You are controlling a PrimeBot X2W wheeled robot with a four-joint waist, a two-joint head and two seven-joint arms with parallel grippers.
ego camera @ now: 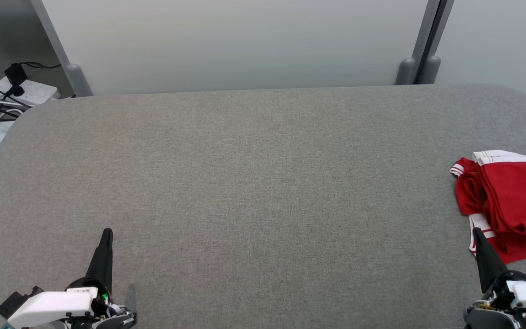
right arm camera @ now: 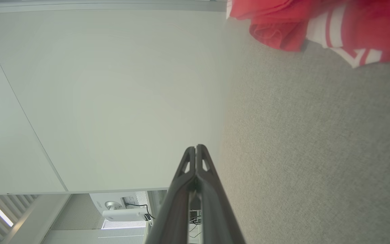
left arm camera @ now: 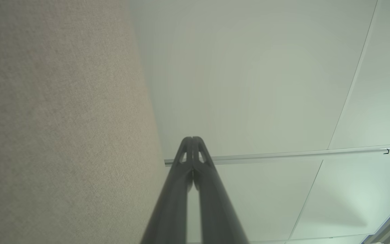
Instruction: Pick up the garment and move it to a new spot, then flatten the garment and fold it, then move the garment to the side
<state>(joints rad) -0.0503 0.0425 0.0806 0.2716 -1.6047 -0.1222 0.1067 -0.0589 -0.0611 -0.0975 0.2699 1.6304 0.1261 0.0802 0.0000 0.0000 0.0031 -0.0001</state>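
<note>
A: Head view: red garment (ego camera: pixel 509 201) lies folded at the counter's (ego camera: pixel 244 183) right edge, beside the right end effector (ego camera: pixel 476 234).

B: Left wrist view: left end effector (left arm camera: pixel 192 140) pressed together, empty. Right wrist view: likewise. The cloth looks soft, light and floppy; I'd pinch its striped hem.

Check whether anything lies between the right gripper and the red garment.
Nothing visible does. The shut right gripper sits close beside the red garment, with just bare grey table between them.
</note>
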